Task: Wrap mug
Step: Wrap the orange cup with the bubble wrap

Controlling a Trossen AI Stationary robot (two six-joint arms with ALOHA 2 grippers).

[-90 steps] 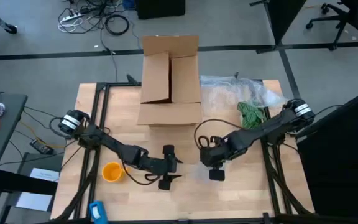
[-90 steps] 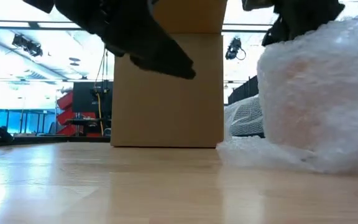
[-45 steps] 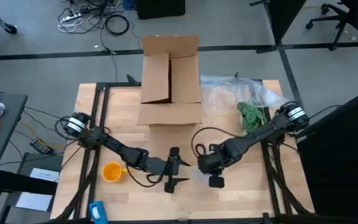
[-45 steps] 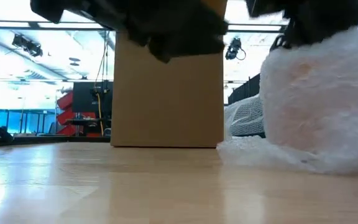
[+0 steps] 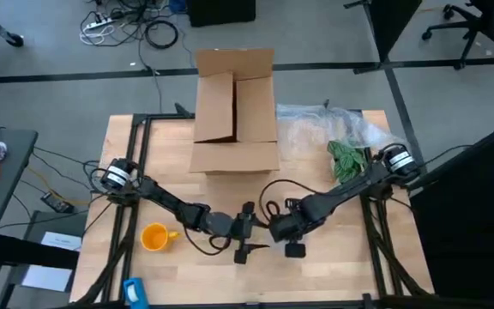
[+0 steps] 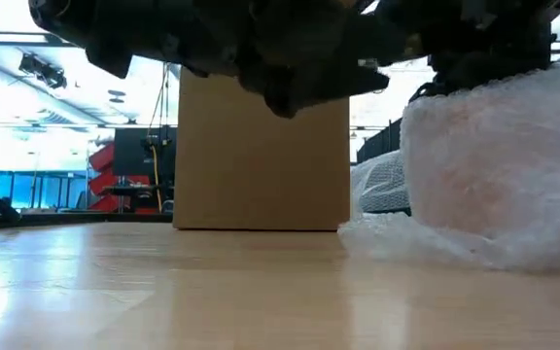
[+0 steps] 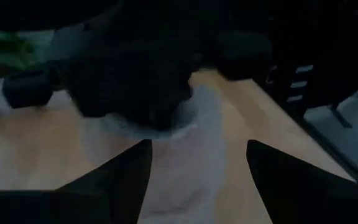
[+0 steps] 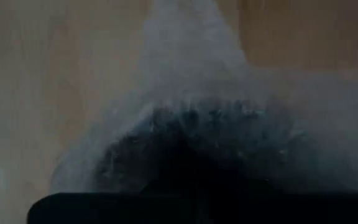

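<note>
At this moment your mug (image 5: 154,237) stood bare on the table (image 5: 333,266), near the left front, with no wrap touching it. It was well apart from both grippers, handle turned to the right.

Your left gripper (image 5: 245,233) had its fingers (image 7: 120,180) spread wide, reaching toward the middle of the table. Between them, in the left wrist view, lay a pale strip of bubble wrap (image 7: 185,168) on the wood.

Your right gripper (image 5: 286,236) sat just beside the left one, pressed down over a bundle of that same wrap (image 6: 494,165). I could not tell whether its fingers were parted or closed; its wrist view showed only wrap against a dark shape.

An open cardboard box (image 5: 234,107) stood at the far middle. More clear plastic (image 5: 316,129) and something green (image 5: 346,158) lay at the far right.

My judgement: the wrapping proper was not begun. The sheet appeared to be being handled at centre, yet it was neither spread flat nor under the mug. What remained: lay out the sheet, bring the mug onto it, fold the wrap round it
</note>
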